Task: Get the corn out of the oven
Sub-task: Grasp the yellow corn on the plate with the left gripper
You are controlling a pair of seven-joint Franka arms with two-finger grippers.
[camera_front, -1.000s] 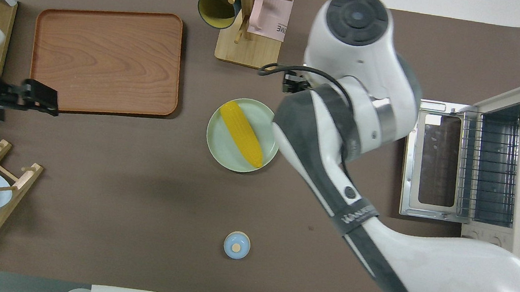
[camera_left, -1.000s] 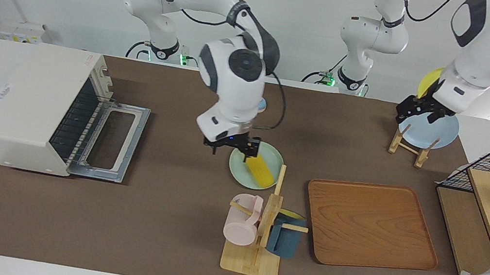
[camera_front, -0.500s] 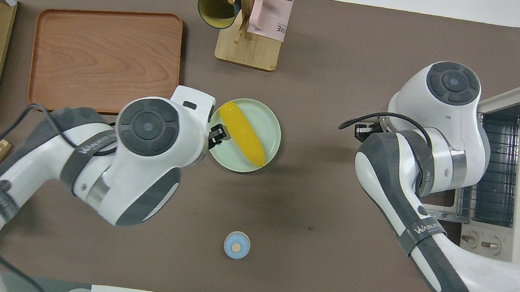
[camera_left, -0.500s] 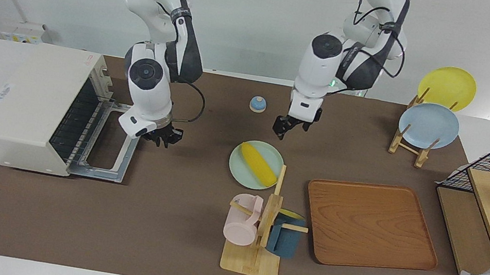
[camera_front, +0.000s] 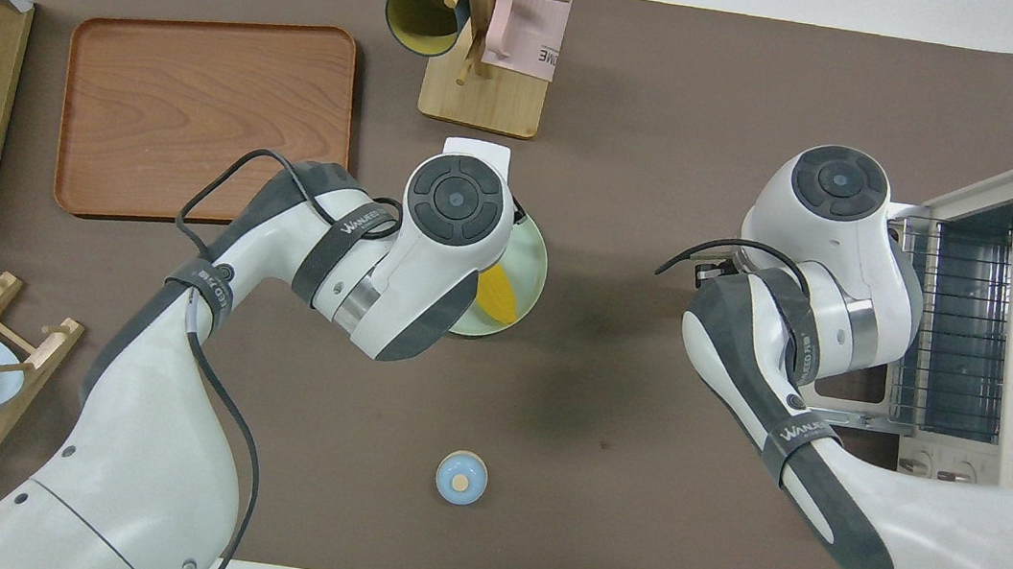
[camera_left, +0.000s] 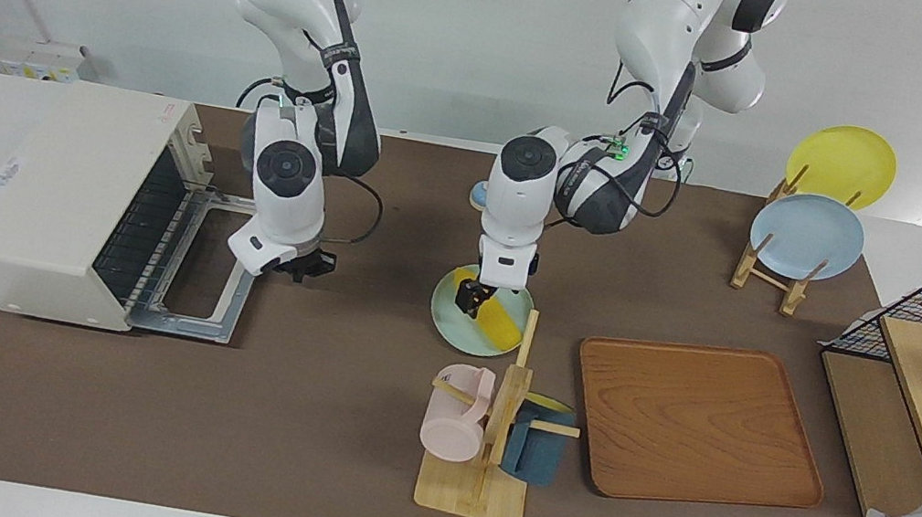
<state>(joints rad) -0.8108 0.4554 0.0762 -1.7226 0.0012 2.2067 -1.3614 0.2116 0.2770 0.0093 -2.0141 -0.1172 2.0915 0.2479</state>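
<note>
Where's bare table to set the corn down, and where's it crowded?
The wooden tray is bare. Open brown mat lies between the oven door and the mug rack. Crowded: the green plate with the corn, where the left claw sits, and at the oven door, by the right claw.

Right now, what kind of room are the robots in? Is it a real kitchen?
Probably a robot lab set up like a kitchen. On the cloth-covered table sit a toaster oven with its door open, mugs on a wooden mug rack, and plates in a plate rack.
</note>
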